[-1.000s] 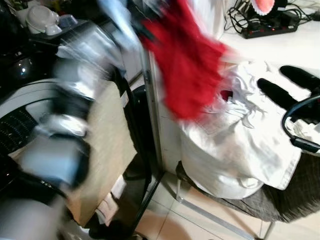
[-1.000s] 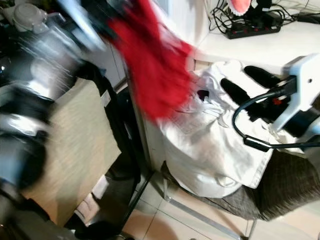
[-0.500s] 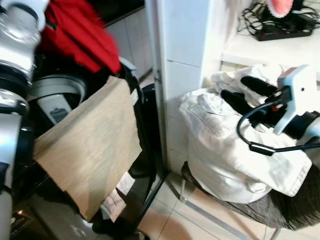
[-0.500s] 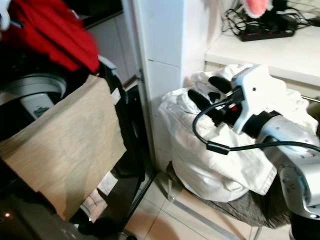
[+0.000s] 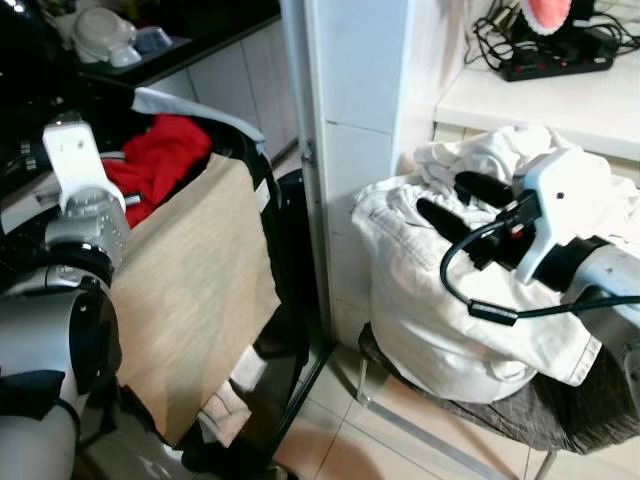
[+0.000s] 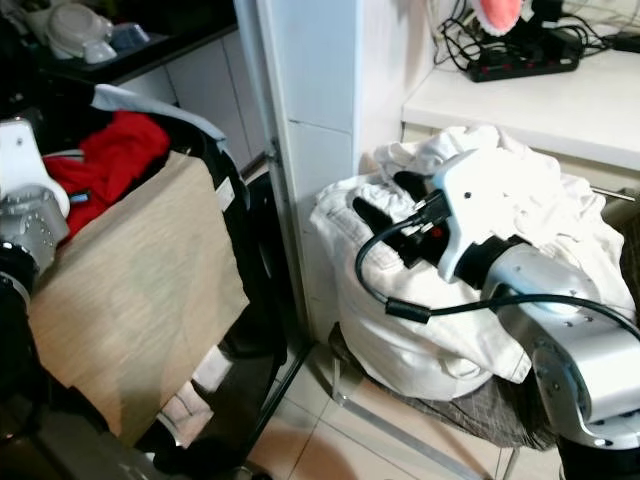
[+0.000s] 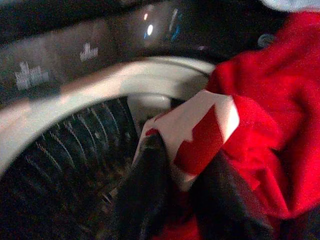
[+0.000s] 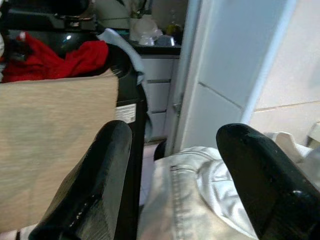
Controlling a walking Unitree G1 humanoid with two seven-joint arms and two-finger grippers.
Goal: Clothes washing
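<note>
- Landmark: the white tiled pillar (image 5: pixel 355 150) standing upright at the centre of the scene; all places below are given relative to it.
- Far to the left of the pillar, the left arm reaches into the open top of the washing machine (image 7: pixel 65 145), whose pale rim and dark ribbed drum appear in the left wrist view.
- Left pincer (image 7: pixel 187 192): its two black fingers are pinching the red garment (image 5: pixel 150 165), a red-and-white fold of cloth held between them over the drum opening.
- The red garment lies bunched in the machine's opening, left of the pillar and behind the tan cloth.
- Tan cloth (image 5: pixel 195 300): draped over the machine's front edge, hanging down between the red garment and the pillar.
- Dark tabletop (image 5: pixel 190 40) behind the machine, left of the pillar, carrying pale kitchenware (image 5: pixel 100 35).
- Right of the pillar, just beside its base, a heap of white laundry (image 5: pixel 450 330) sits piled on a chair seat with grey cloth (image 5: pixel 560 420) under it.
- Right pincer (image 5: pixel 455 205): fingers spread apart and gripping nothing, resting over the top of the white heap and pointing toward the pillar.
- White tabletop (image 5: pixel 560 95) behind the heap, right of the pillar, with a black power strip (image 5: pixel 555 65) and tangled cables on it.
</note>
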